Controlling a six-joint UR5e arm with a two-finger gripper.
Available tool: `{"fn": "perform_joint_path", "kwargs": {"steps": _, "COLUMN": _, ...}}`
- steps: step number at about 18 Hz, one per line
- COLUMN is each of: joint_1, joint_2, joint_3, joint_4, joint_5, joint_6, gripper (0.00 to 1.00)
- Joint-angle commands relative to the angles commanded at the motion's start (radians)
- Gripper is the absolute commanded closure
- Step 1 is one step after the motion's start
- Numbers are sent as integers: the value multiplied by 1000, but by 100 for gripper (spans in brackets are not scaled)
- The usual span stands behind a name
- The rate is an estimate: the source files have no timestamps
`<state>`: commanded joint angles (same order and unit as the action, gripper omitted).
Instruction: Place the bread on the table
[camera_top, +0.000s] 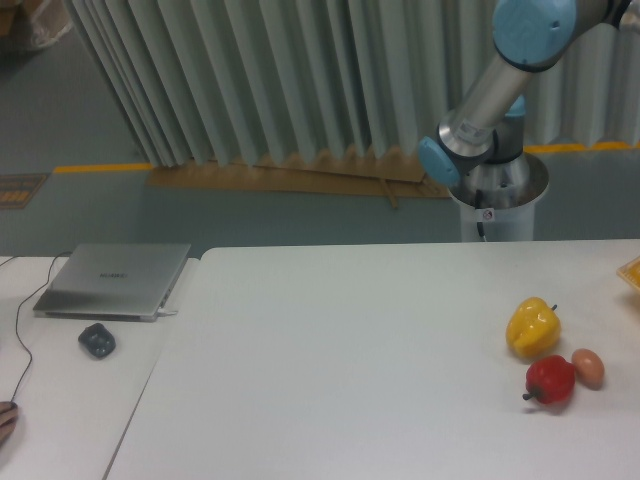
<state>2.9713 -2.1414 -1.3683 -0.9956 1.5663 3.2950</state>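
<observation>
Above the pepper (532, 326) and out of frame: that's where my gripper must be, so I can't tell if it's open or holding anything. Only the arm (497, 85) shows, elbow top right, base behind the table's (340, 360) far edge.

Bread (631, 270): I think it's the orange sliver at the right frame edge, right of the pepper and up from it, mostly cut off. Can't tell what it sits on.

My read: reach phase, grasp not made.

- Come down on the bread from straight above; the pepper, red fruit (550, 380) and egg (588, 368) cluster is near that side.
- Drop it on the bare white left of the pepper, well apart from it.
- Stay off the laptop (113, 279) desk far left.
</observation>
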Motion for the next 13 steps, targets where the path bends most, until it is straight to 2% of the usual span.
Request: {"fn": "perform_joint_path", "kwargs": {"steps": 13, "joint_1": 41, "joint_2": -14, "joint_3": 5, "joint_4": 3, "joint_5": -48, "joint_6": -3, "gripper": 0}}
